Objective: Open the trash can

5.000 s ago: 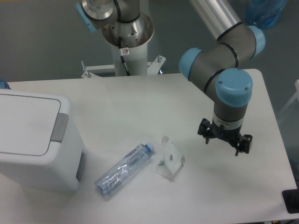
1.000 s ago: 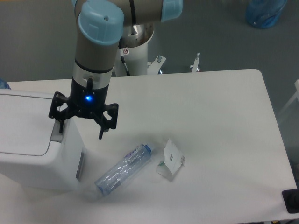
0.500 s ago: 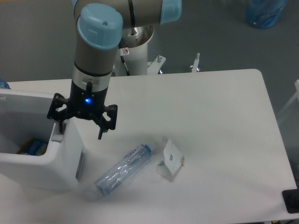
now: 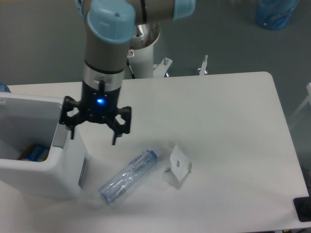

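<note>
One boxy white plastic trash can [image 4: 48,167]

White boxy trash can [image 4: 53,172] at table's left edge, open; contents inside, possibly packaging.

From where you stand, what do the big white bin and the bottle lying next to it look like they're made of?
The trash can looks like white moulded plastic: smooth matte walls, rounded corners, a grey tab at the rim. The bottle seems to be thin clear plastic, since the table shows through it, with a bluish cap end; it looks slightly crumpled, though that is hard to confirm.
</note>
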You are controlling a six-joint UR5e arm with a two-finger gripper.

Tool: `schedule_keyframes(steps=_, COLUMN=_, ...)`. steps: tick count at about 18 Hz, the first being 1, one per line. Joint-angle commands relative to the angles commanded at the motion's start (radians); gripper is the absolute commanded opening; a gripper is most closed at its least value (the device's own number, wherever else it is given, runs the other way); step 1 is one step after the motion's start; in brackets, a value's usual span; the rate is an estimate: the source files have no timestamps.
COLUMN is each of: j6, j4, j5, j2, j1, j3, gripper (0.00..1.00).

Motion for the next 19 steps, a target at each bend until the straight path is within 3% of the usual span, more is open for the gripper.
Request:
schedule_keyframes(steps=3, j6=0.112, j4=0.074, j5=0.051, j2=-0.044, j1=0.051, j3=-0.006, gripper=1.00)
schedule_keyframes(steps=8, j6=0.319, j4=0.106, j5=0.123, j2=-0.117, j1=0.138, j3=-0.003, gripper=1.00)
schedule_keyframes(steps=15, j6=0.768, j4=0.105, j5=0.159, j2=-0.193, j1=0.288, j3=-0.020, gripper=1.00)
schedule_keyframes(steps=17, j6=0.894, j4=0.106, j5=0.212, j2=-0.193, j1=0.295, j3=-0.047, gripper=1.00)
schedule_keyframes(steps=19, j6=0.919, j4=0.106, j5=0.245, j2=-0.195, j1=0.293, j3=-0.061, gripper=1.00)
